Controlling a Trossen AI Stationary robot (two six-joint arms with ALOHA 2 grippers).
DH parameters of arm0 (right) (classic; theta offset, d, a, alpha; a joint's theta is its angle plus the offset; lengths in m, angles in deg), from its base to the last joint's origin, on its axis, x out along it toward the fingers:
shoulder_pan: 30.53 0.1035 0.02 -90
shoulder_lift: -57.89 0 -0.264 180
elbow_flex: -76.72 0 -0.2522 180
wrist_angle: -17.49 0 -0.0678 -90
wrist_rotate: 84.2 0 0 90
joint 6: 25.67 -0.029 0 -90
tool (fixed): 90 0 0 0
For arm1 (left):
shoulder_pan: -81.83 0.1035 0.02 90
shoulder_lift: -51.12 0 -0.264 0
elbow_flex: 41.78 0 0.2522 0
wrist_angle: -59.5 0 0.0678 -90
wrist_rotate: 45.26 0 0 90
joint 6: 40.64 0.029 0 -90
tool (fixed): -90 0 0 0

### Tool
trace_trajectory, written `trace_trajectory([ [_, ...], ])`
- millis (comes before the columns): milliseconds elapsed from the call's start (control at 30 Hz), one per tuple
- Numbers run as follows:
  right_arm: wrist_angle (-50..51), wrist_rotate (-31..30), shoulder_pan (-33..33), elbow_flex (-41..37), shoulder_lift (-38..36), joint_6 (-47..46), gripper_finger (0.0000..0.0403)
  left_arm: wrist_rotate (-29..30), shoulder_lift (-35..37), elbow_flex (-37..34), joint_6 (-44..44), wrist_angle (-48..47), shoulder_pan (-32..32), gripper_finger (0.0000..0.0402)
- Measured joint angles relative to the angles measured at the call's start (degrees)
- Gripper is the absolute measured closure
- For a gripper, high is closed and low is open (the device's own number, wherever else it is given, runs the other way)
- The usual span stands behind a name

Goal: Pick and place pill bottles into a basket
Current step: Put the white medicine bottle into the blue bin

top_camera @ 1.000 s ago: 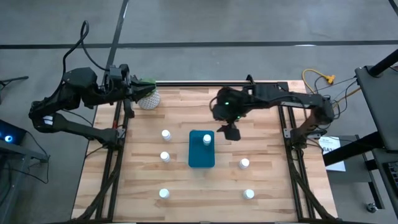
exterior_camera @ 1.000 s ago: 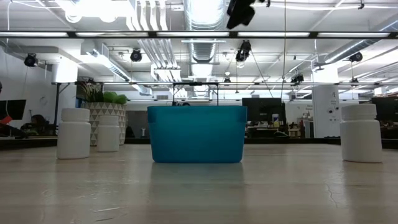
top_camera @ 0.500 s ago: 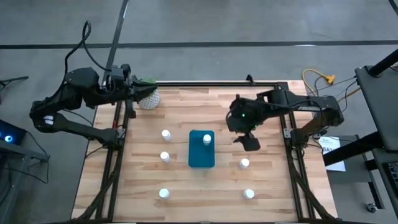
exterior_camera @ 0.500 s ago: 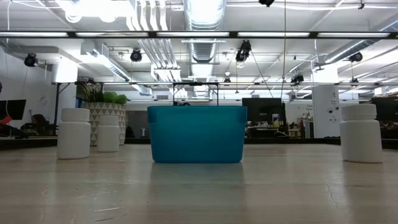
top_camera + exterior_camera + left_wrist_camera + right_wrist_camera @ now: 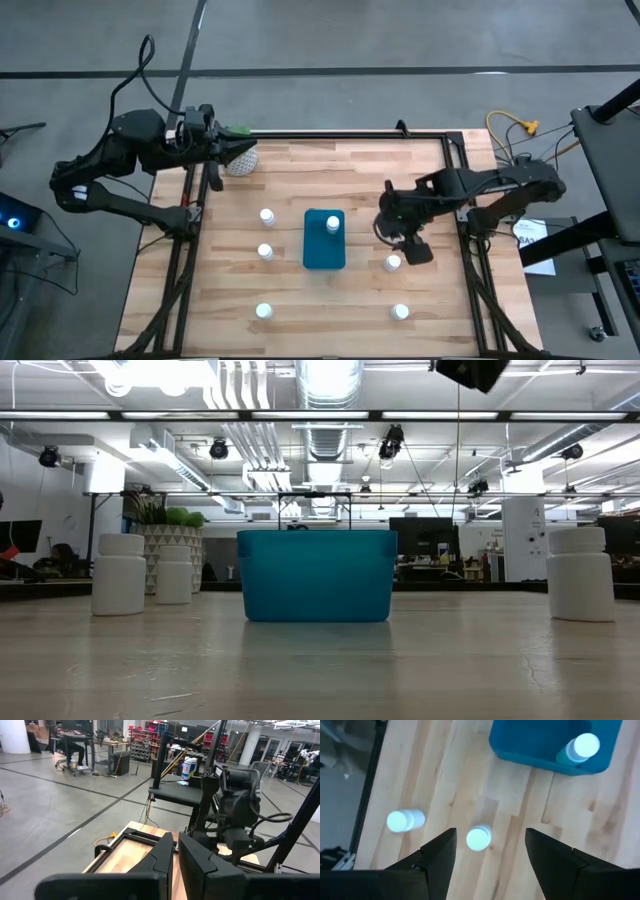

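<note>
Over on the table's right side, the right gripper [image 5: 413, 247] hangs above a loose pill bottle [image 5: 394, 263], fingers spread wide with nothing between them; its wrist cam looks straight down on that bottle [image 5: 478, 838] sitting between the two fingers. The teal basket [image 5: 324, 250] sits mid-table with one bottle [image 5: 333, 223] already standing in its far end. Another bottle [image 5: 400, 312] is near the right front corner, and three more [image 5: 266, 215] [image 5: 265, 251] [image 5: 263, 311] line up left of the basket. The left gripper [image 5: 235, 152] is parked at the back left edge, pinched shut and empty, right by a white plant pot [image 5: 241, 160].
</note>
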Motion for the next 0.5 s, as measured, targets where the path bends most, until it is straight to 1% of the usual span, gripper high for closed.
trace_trajectory([
  [133,-6.7,0.0,0.4,-6.9,-3.9,-4.5,0.0175,0.0,0.0,0.0,0.0,0.0,0.0,0.0391],
  [233,-8.1,-0.1,0.4,-11.1,-5.7,-6.7,0.0175,0.0,0.0,0.0,0.0,0.0,0.0,0.0391],
  [367,-8.9,0.0,2.0,-15.1,-6.1,-7.3,0.0175,0.0,-0.1,0.0,0.0,0.0,0.0,0.0391],
  [500,-12.1,1.0,4.9,-18.0,-5.1,-7.4,0.0175,0.0,-0.5,0.0,0.0,-0.1,0.0,0.0391],
])
